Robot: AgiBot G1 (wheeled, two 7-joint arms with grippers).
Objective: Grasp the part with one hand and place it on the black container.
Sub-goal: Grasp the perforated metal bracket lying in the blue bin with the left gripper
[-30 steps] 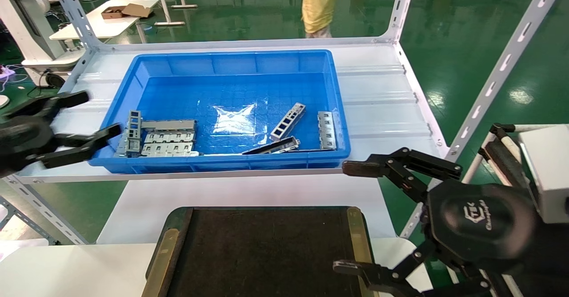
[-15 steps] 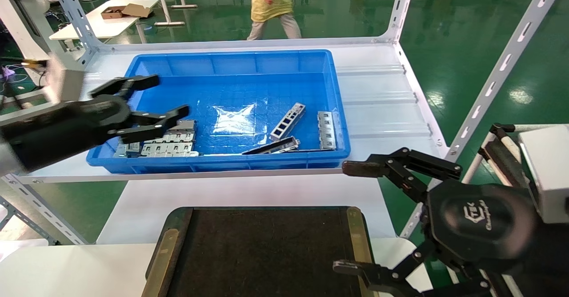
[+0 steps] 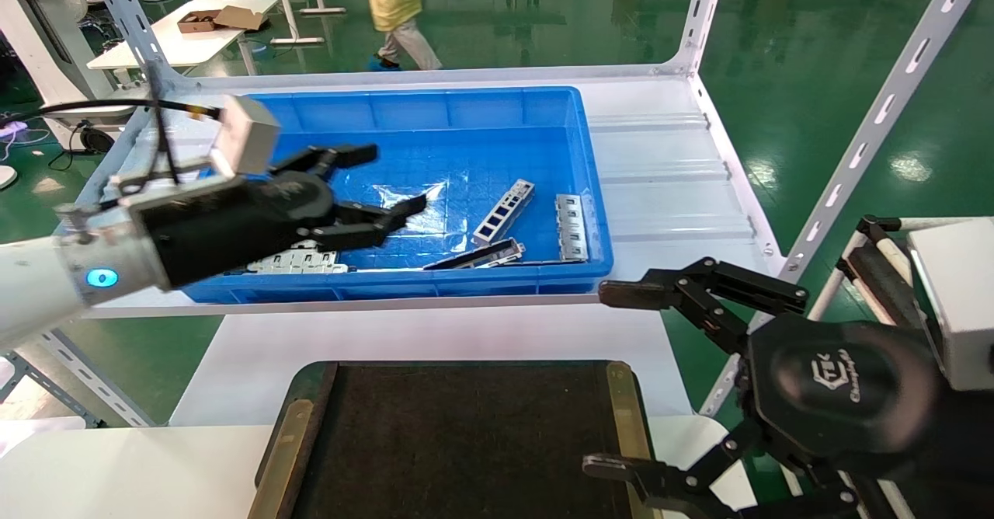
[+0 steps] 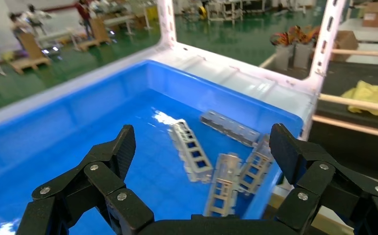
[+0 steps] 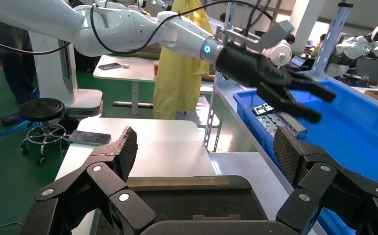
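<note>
One part [image 3: 503,210] lies just beyond the open left gripper [image 3: 380,185].

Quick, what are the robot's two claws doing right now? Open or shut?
Left claw: open, empty, over the blue bin.
Right claw: open, empty, beside the black tray.

The bin [image 3: 590,216] is set at the frame's upper centre, behind the black container [image 3: 458,433] at lower centre. The part [image 3: 503,210] is laid inside the bin, right of centre. The left gripper [image 3: 384,181] is positioned over the bin's left half; the right gripper [image 3: 613,379] is placed lower right.
</note>
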